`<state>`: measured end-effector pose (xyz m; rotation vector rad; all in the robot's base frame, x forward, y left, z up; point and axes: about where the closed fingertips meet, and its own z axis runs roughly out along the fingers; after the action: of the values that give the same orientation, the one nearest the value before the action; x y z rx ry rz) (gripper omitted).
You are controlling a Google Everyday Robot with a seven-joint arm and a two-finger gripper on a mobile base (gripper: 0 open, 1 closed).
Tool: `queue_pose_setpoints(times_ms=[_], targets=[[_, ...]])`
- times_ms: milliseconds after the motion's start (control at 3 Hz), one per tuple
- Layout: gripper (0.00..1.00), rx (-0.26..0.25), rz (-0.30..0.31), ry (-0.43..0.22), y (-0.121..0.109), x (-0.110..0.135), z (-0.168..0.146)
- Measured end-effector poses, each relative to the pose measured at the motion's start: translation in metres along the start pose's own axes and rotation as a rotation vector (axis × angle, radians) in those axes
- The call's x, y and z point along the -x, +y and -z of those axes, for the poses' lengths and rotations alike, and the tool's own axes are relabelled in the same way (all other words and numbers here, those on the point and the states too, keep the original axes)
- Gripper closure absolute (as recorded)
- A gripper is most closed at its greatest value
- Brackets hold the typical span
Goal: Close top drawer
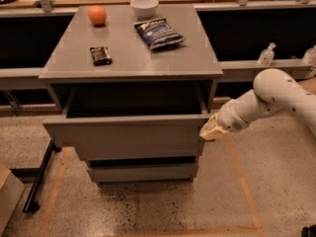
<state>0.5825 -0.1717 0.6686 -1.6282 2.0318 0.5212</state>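
The top drawer [131, 135] of the grey cabinet stands pulled out, a broad shallow matte grey box with a plain flat front panel. Its inside is dark and looks empty. My gripper [209, 130] comes in from the right on a white arm and sits at the right end of the drawer's front panel, touching or almost touching its corner. The tan tip points left toward the panel.
On the cabinet top [197, 58] lie an orange [97, 15], a white bowl [144, 6], a dark chip bag [158, 32] and a small black packet [100, 55]. A narrower lower drawer front [143, 172] sits below. A black stand leg [39, 177] lies on the floor at left.
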Motion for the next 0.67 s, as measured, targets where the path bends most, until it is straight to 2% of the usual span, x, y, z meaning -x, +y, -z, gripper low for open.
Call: queue_pose_setpoints(times_ms=[333,667], targets=[[1.00,0.000,0.000,0.000,0.0012,-0.0006,0.0003],[0.82,0.005,0.000,0.000,0.0020,-0.0006,-0.0018]])
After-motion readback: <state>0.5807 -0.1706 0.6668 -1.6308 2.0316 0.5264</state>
